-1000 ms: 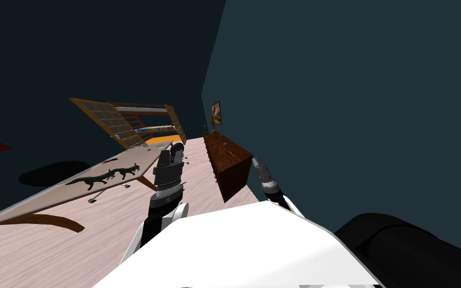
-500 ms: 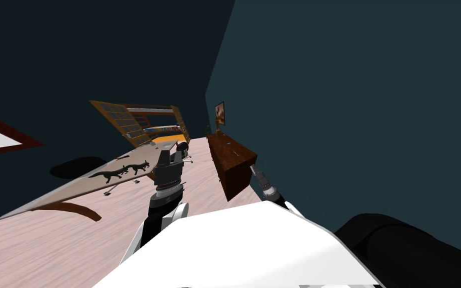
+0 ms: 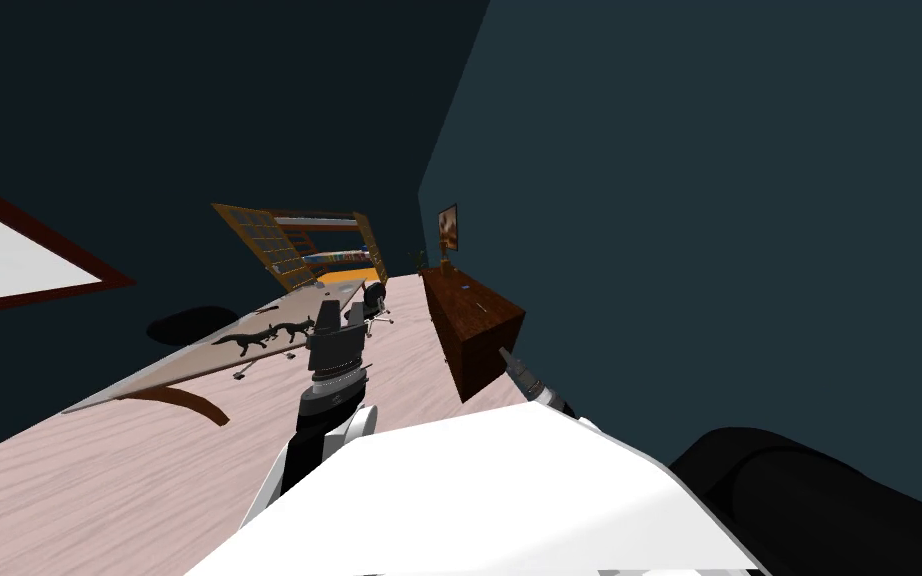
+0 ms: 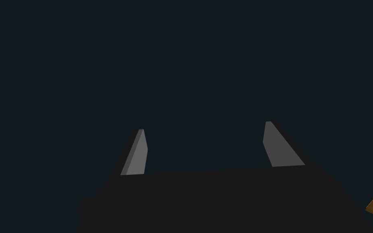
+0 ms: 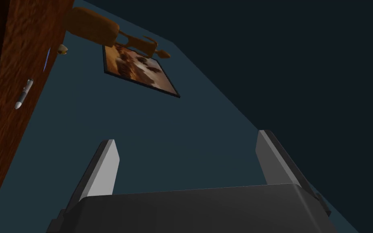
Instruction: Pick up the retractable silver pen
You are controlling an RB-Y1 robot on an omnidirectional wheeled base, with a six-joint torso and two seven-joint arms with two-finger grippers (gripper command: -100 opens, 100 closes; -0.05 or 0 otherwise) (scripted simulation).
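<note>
The whole head view was swung round over the last second, a turn of the robot's own base and not of the furniture. The dark wooden cabinet point(image 3: 474, 322) was brought a little nearer, and the right gripper point(image 5: 185, 136) was lowered and drawn back from its near top corner. The silver pen point(image 5: 23, 94) was seen lying flat on the cabinet top, well apart from that gripper, whose jaws were held wide open and empty. The left gripper point(image 4: 204, 126) was likewise held open, with nothing in it. The approach was judged unfinished, with reach and grasp yet to be made.
</note>
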